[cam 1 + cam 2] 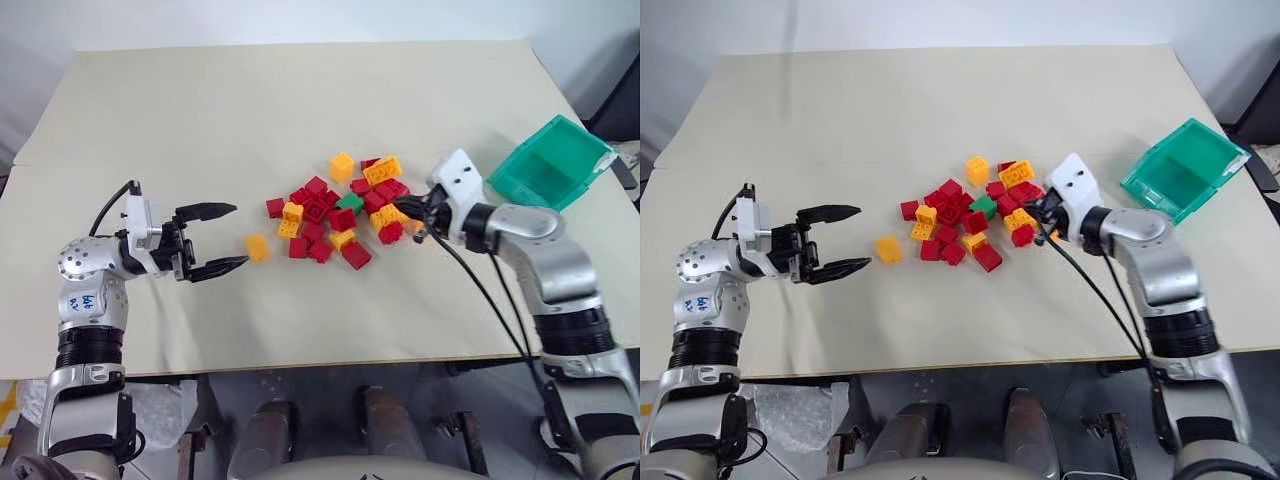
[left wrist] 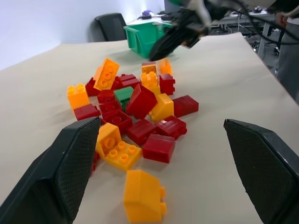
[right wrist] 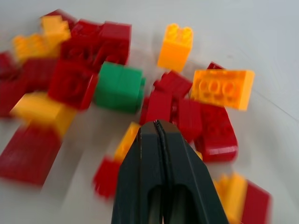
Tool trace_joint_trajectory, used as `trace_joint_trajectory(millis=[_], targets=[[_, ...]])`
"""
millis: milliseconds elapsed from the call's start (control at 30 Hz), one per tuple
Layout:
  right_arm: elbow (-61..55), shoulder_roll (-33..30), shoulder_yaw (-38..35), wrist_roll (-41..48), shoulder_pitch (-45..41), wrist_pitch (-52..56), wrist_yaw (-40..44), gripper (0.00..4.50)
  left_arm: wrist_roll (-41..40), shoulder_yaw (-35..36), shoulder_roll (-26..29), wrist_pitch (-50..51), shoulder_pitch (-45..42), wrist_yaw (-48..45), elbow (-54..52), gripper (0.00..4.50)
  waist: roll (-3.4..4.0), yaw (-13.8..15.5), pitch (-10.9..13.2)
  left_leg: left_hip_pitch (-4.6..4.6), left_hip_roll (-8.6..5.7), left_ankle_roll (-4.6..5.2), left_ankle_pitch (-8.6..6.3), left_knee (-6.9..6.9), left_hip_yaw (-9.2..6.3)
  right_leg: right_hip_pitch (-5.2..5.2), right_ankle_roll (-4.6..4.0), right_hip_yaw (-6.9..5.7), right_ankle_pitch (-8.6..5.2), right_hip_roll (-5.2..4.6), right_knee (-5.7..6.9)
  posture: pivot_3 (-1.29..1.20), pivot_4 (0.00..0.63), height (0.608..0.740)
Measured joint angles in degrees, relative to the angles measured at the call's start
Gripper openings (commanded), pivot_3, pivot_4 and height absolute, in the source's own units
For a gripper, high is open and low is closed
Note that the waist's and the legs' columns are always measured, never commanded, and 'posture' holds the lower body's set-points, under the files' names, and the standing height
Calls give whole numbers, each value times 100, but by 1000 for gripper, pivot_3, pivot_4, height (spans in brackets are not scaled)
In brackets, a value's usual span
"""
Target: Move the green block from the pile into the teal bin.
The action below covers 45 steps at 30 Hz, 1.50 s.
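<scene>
From my remote station I see the green block (image 1: 350,202) lying inside the pile (image 1: 335,215), near its middle, hemmed in by red and yellow-orange bricks on the pale counter (image 1: 250,110). In the right wrist view the green block (image 3: 119,87) sits just ahead of the fingertips, untouched, with a red brick against one side of it.

The right pincer (image 1: 407,208) hangs at the right edge of the pile, its two black fingers pressed together and carrying nothing. They point toward the bricks, tips just above the outermost red and yellow ones.

The left pincer (image 1: 228,236) hovers over bare counter to the left of the pile, fingers spread wide apart and empty. A lone yellow-orange brick (image 1: 258,247) lies just off its lower fingertip, apart from the heap. In the left wrist view the two fingers (image 2: 60,172) frame the whole pile from either side without touching it.

The teal bin (image 1: 550,162) stands at the counter's right edge, well apart from the pile, beyond the right arm, its open side facing up. I see nothing inside it.
</scene>
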Motion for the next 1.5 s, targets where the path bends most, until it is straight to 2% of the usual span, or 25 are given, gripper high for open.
trace_joint_trajectory(millis=[133,400,500,600,733,933,1233,1500], targets=[[-379,-646,-343,486,233,277,671,1974,0,-16,-28,-25,5,-1,44,4500,-1,2,0,-3,9,1,-1,1,1,4,2,-2,1,0,-14,0,150,740],[-382,-1071,-345,559,212,283,994,4464,-3,-22,-30,-25,48,-3,42,4500,0,5,0,-3,9,1,-3,2,5,4,4,0,2,-4,-23,0,150,740],[-264,-1017,-120,461,-1,249,1021,4464,-5,-19,-30,-24,58,3,28,4500,0,1,0,-2,11,0,-3,2,5,4,4,0,2,-3,-27,0,150,740],[175,-639,322,200,-415,-37,1048,4464,-6,-13,-32,-19,98,11,-10,4500,0,-17,0,-1,13,-1,-4,4,10,2,4,2,3,-2,-26,0,150,740],[1425,-33,977,-574,-1194,-713,850,4464,-17,8,-30,-14,196,57,-120,4500,0,-12,0,-1,13,-3,-4,2,12,-2,4,2,3,-1,-18,0,150,740],[3083,806,1501,-1347,-1999,-1696,821,4464,-48,68,-30,28,379,145,-329,4500,1,-20,1,-12,13,-6,-7,1,8,-9,4,-7,3,-1,-23,0,150,740],[4321,1808,1658,-1669,-2639,-2365,1096,4464,-92,84,-43,49,533,281,-651,4500,5,-38,3,-13,16,-8,-8,6,6,-10,4,-11,2,2,-19,0,150,740],[5377,2017,1700,-2104,-3108,-2786,939,4464,-106,91,-42,79,676,396,-737,4500,7,-48,3,-12,14,-9,-8,8,3,-10,4,-12,2,1,-15,0,150,740]])
